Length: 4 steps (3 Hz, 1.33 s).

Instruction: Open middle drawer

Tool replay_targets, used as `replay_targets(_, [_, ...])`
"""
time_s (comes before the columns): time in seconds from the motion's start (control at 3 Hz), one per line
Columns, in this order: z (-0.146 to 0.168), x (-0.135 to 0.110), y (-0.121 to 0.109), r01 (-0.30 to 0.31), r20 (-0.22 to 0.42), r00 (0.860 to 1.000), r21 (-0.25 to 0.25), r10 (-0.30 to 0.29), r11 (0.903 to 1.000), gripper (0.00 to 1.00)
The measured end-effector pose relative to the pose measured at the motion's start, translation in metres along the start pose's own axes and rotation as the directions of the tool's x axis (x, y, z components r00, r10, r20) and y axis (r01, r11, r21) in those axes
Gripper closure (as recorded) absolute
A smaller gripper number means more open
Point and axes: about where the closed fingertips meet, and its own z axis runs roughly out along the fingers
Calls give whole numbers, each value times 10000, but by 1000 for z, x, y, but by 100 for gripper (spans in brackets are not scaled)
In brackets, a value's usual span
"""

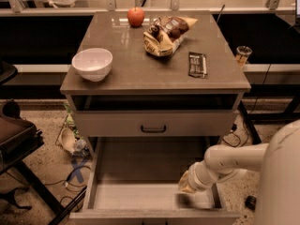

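Note:
The middle drawer (117, 123) has a grey-beige flat front with a small dark bar handle (153, 129) at its centre, and its front stands well out from the cabinet. My gripper (186, 198) hangs from the white arm (229, 162), which comes in from the right. It is low inside the pulled-out middle drawer (140, 197), near that drawer's front right corner. It sits well below and to the right of the top drawer's handle and does not touch it.
A dark open slot (154, 102) lies under the cabinet top. On top are a white bowl (92, 63), a red apple (136, 16), a snack bag (165, 34) and a dark bar (197, 63). A dark chair (14, 135) stands left; cables and litter lie on the floor.

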Motion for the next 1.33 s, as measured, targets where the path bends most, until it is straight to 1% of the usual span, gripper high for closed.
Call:
replay_targets(0.33, [2,29,27,-410,289,9987,-253,418,9988,100])
replay_targets(0.67, [-3,56,61,-874,467,9949,-438,894,9952,100])
replay_targets(1.0, [-6,67,70,-976,528,9936,-495,1001,9940,100])
replay_targets(1.33, [-19,88,92,-928,747,9925,-544,967,9942,97])
